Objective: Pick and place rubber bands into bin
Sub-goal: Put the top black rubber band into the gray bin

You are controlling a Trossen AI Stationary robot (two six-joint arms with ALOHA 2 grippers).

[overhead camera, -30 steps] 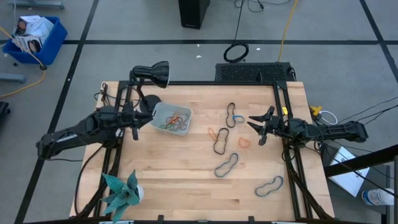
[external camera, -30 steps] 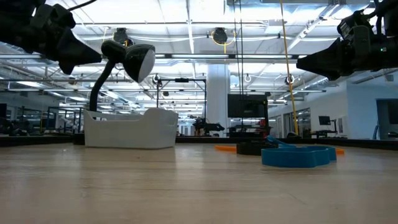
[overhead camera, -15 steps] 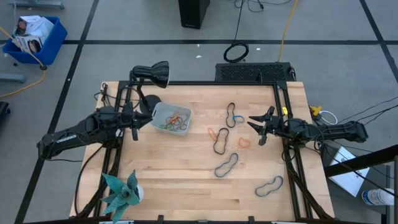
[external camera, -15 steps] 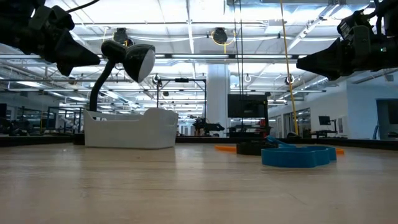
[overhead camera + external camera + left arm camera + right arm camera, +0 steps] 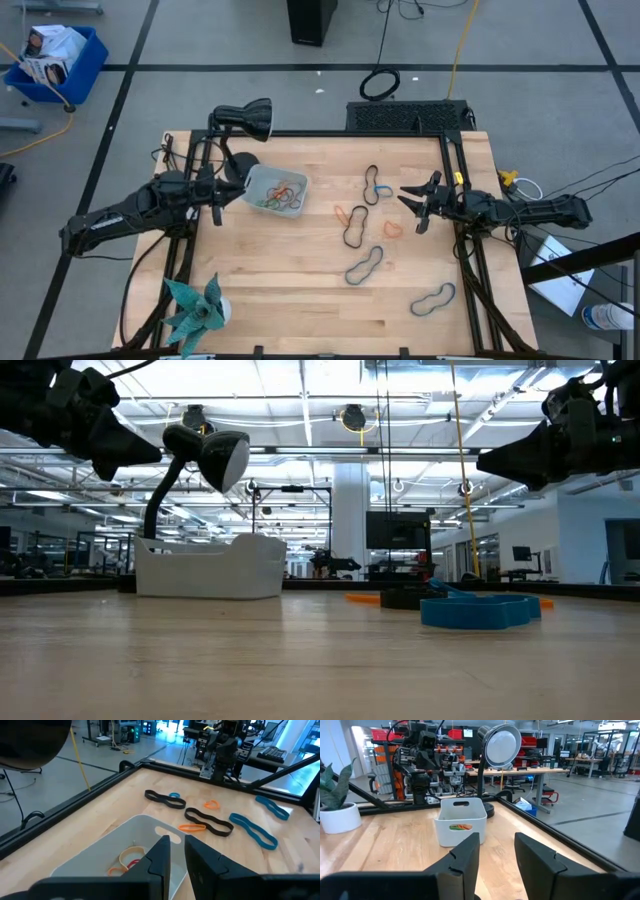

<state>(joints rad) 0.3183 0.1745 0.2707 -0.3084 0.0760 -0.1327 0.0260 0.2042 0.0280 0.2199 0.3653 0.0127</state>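
Note:
The white bin [image 5: 275,192] stands on the table's left half with orange, red and green rubber bands [image 5: 283,194] lying in it. Several more bands lie flat on the wood to its right: black [image 5: 371,181], blue [image 5: 380,190], orange [image 5: 348,213], black [image 5: 355,232], orange [image 5: 392,228], blue [image 5: 364,265] and blue. My left gripper [image 5: 232,190] hovers at the bin's left end, above its rim [image 5: 100,855], fingers a narrow gap apart and empty. My right gripper [image 5: 403,197] hovers open and empty just right of the black and blue bands.
A black desk lamp [image 5: 245,118] stands behind the bin at the far left. A potted plant [image 5: 200,305] stands at the near left corner. Black frame rails [image 5: 452,170] run along the table's sides. Bare wood lies near the front edge.

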